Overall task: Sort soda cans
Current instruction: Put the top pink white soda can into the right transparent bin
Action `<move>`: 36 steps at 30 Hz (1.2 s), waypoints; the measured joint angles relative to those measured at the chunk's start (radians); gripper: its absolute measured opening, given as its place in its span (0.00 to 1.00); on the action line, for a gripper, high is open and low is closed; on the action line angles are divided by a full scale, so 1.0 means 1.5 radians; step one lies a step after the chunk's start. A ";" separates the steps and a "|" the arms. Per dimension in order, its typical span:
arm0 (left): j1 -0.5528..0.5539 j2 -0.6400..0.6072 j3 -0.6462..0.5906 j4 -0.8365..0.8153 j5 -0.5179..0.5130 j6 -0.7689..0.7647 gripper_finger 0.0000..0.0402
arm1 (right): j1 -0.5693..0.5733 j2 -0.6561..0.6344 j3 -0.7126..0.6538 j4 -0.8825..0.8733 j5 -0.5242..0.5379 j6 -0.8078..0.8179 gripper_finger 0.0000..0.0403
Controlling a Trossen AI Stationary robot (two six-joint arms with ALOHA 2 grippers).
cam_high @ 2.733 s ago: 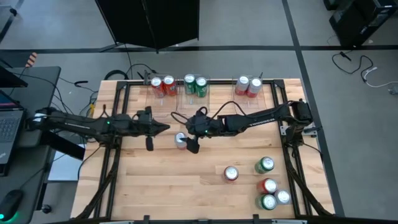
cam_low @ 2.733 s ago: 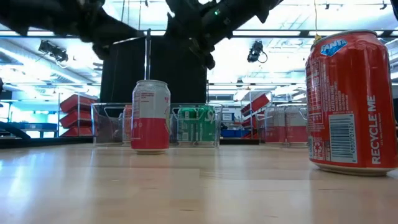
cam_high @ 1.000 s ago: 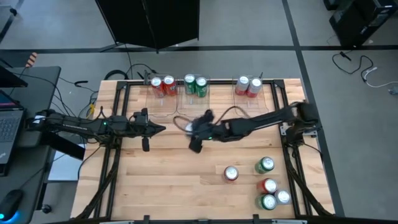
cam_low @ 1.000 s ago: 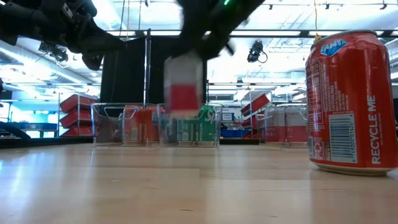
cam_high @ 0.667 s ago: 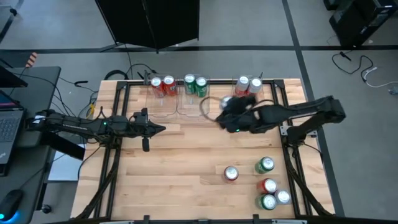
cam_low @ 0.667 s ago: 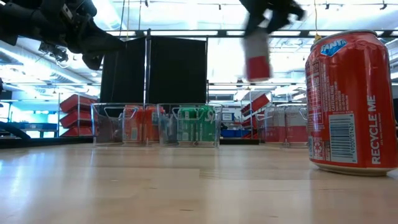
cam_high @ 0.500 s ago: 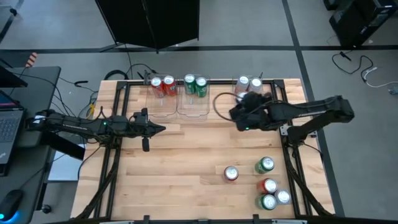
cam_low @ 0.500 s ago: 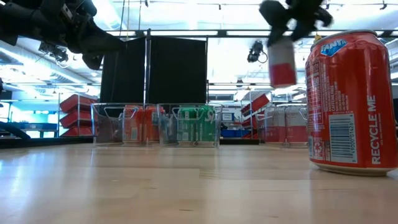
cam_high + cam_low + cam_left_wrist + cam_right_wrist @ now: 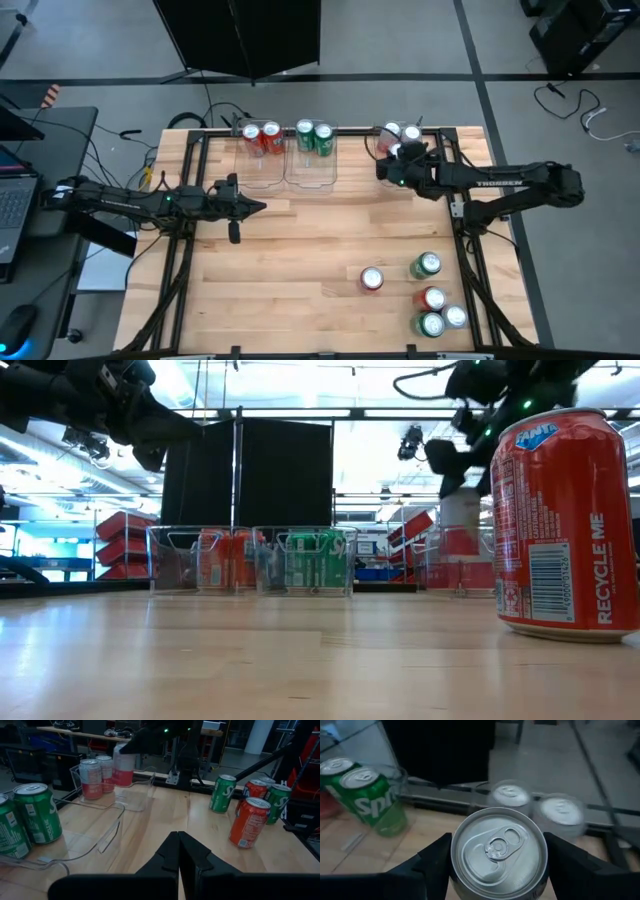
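The right claw (image 9: 398, 165) grips a silver-white soda can with a red band (image 9: 498, 851) by its sides, one dark finger on each side of the silver top, and holds it in the air over the right-hand clear plastic bin (image 9: 399, 160) at the far edge of the wooden bench (image 9: 300, 290). Two more silver-white cans (image 9: 411, 134) stand at the back of that bin (in the right wrist view they show blurred, just past the held one). The middle clear bin (image 9: 313, 160) holds two green cans (image 9: 313, 136), and the left clear bin (image 9: 258, 160) two red cans (image 9: 260, 136), each pair upright at the far end of its bin.

Near the bench's front right corner five cans stand loose: a red can (image 9: 372, 279) a little apart, then a green can (image 9: 426, 265), another red one (image 9: 432, 299), a second green one (image 9: 431, 325) and a silver-white can (image 9: 454, 317) close together.

The left claw (image 9: 260, 207) hangs over the left half of the bench, its fingers pressed together on nothing, well apart from every can.
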 joint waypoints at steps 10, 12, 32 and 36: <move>0.000 0.000 0.000 -0.012 0.000 0.000 0.01 | -0.101 0.074 -0.044 0.187 -0.072 -0.109 0.64; 0.000 0.000 0.000 -0.012 0.000 0.000 0.01 | -0.111 0.098 -0.044 0.205 -0.085 -0.107 0.64; 0.000 0.000 0.000 -0.019 0.000 0.000 0.01 | -0.131 0.182 -0.042 0.300 -0.105 -0.148 0.83; 0.000 0.000 0.000 -0.020 0.000 0.000 0.01 | -0.131 0.148 -0.043 0.301 -0.114 -0.161 0.95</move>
